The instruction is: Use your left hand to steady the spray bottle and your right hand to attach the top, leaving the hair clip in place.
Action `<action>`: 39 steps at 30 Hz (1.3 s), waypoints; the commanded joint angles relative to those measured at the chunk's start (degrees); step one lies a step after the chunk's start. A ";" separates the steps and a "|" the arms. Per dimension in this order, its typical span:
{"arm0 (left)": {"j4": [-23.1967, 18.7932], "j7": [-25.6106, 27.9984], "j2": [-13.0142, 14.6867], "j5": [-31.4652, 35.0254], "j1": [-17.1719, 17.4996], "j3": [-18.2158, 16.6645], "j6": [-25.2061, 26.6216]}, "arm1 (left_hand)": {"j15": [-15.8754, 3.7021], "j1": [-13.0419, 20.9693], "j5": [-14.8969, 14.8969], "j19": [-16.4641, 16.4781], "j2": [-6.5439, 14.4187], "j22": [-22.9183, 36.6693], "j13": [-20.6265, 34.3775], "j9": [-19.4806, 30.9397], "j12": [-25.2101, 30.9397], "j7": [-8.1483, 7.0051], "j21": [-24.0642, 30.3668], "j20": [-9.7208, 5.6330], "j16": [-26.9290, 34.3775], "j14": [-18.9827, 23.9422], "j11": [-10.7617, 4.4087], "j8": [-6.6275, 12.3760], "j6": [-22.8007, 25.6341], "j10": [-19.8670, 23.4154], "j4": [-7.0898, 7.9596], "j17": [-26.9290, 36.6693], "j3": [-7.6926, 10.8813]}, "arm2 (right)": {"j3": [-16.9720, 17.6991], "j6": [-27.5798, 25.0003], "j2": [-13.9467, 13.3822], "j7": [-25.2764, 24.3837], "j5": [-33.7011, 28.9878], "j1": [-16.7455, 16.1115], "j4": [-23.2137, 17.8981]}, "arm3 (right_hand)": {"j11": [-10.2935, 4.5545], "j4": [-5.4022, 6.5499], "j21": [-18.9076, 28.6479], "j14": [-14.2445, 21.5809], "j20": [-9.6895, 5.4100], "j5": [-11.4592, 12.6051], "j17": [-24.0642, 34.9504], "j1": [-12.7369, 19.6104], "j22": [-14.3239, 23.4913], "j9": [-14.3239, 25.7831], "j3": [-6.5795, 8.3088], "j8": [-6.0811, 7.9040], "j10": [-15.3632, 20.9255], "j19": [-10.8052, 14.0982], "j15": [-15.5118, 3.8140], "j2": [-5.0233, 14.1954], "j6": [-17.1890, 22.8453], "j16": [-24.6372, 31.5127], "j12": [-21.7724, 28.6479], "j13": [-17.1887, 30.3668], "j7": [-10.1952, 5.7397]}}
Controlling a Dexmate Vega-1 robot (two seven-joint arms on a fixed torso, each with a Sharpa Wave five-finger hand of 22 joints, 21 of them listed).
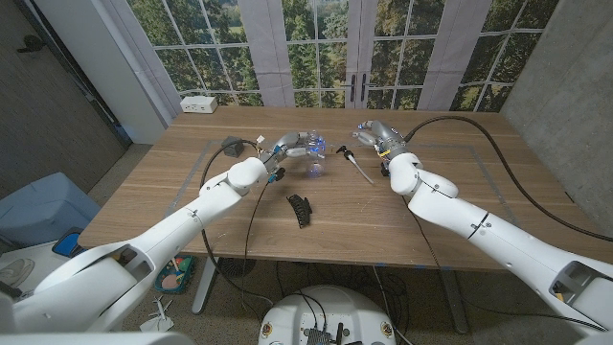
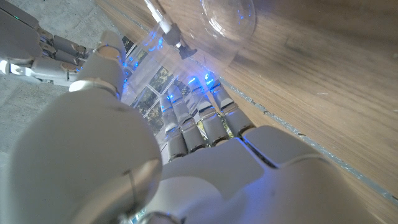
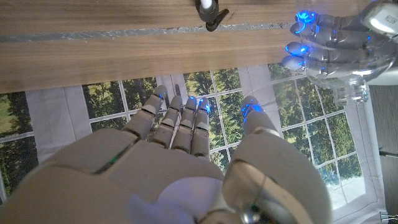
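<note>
Steadying the clear spray bottle [image 1: 313,147] with the left hand [image 1: 287,147] closed around it lets the spread, empty right hand [image 1: 375,137] fetch the sprayer top [image 1: 351,163] cleanly.

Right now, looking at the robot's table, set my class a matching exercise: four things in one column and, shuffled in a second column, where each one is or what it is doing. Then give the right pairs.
Column one
1. spray bottle
2. spray top
3. hair clip
4. right hand

Column two
A. lies black on the wood nearest the front edge of the table
B. clear, with the left hand at it
C. lies loose on the table between the two hands, dip tube attached
D. fingers apart, holding nothing

Pairs: 1-B, 2-C, 3-A, 4-D
</note>
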 commanded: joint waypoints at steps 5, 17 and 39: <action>0.49 -0.23 0.23 -0.48 0.22 -0.26 -0.47 | -9.53 12.46 -0.15 0.35 12.35 0.07 0.11 0.22 0.08 3.56 0.33 -0.22 0.03 0.58 -2.77 0.37 19.28 21.02 5.42 0.26 4.75 | -7.62 -8.89 4.12 3.62 -9.88 5.55 5.00 | -0.29 0.37 0.43 0.22 -0.16 -0.50 0.66 1.57 0.02 0.31 -0.61 0.60 0.00 0.50 -1.41 -0.68 1.29 0.44 0.31 0.83 -0.38; 1.86 -0.50 -0.08 -0.78 -0.19 -0.32 -1.19 | -9.59 12.78 -0.17 0.41 12.21 0.08 0.12 0.28 -0.19 3.52 0.47 -0.28 -0.05 0.66 -2.65 0.28 19.37 20.99 5.48 0.27 4.48 | -11.16 -10.91 6.22 5.92 -13.13 8.50 9.63 | -0.18 0.71 0.43 0.10 -0.04 -0.71 1.07 2.13 0.03 0.33 -1.13 0.63 -0.27 0.48 -1.65 -1.03 1.44 0.66 0.27 1.34 -0.72; 3.46 -1.21 -0.50 -0.67 -1.42 0.01 -1.61 | -9.61 13.07 -0.16 0.44 12.19 0.10 0.15 0.36 -0.46 3.39 0.68 -0.39 -0.25 0.68 -2.63 0.11 19.57 21.42 5.66 0.24 4.12 | -15.35 -11.97 9.87 6.78 -16.32 11.90 17.84 | -0.67 1.48 1.05 3.30 0.53 -0.71 2.71 2.31 0.05 0.46 -4.48 3.15 4.96 2.15 -2.91 -3.71 8.19 2.87 2.42 3.18 -1.45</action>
